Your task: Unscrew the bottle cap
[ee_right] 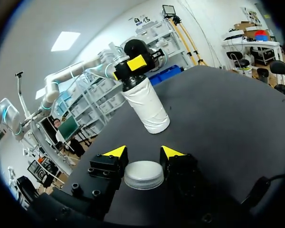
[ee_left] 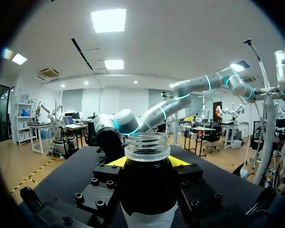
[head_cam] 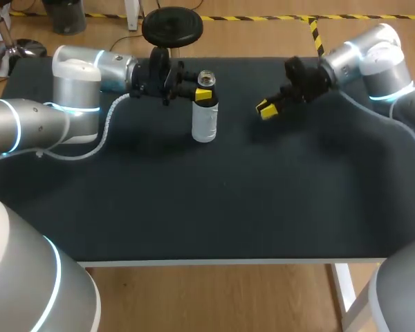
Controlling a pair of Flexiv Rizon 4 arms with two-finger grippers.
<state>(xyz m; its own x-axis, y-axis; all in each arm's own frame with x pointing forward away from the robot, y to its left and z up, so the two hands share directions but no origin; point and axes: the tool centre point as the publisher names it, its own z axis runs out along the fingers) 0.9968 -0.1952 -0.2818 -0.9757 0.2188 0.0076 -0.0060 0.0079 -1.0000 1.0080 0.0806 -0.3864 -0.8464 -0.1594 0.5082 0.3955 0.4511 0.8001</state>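
**Head view.** One black table (head_cam: 214, 207) with a matte top bears one bottle (head_cam: 205, 117). The bottle stands upright in the far half, a little left of middle, and its neck is bare. Two arms come in. The left arm (head_cam: 76, 90) brings the left gripper (head_cam: 202, 95) to the bottle's dark shoulder, and it is clenched there. The right arm (head_cam: 366, 66) holds the right gripper (head_cam: 266, 108) well apart from the bottle, over the table.

**Left wrist view.** The bottle (ee_left: 147, 190) fills the left gripper (ee_left: 147, 164). A yellow tip presses on each side below the open threaded mouth.

**Right wrist view.** One white ribbed cap (ee_right: 143, 175) sits in the right gripper (ee_right: 143, 152), and both fingers touch it and grasp it. Ahead, the white-labelled bottle (ee_right: 147, 107) stands on the table (ee_right: 218, 109) with the left gripper (ee_right: 135, 62) at its neck.
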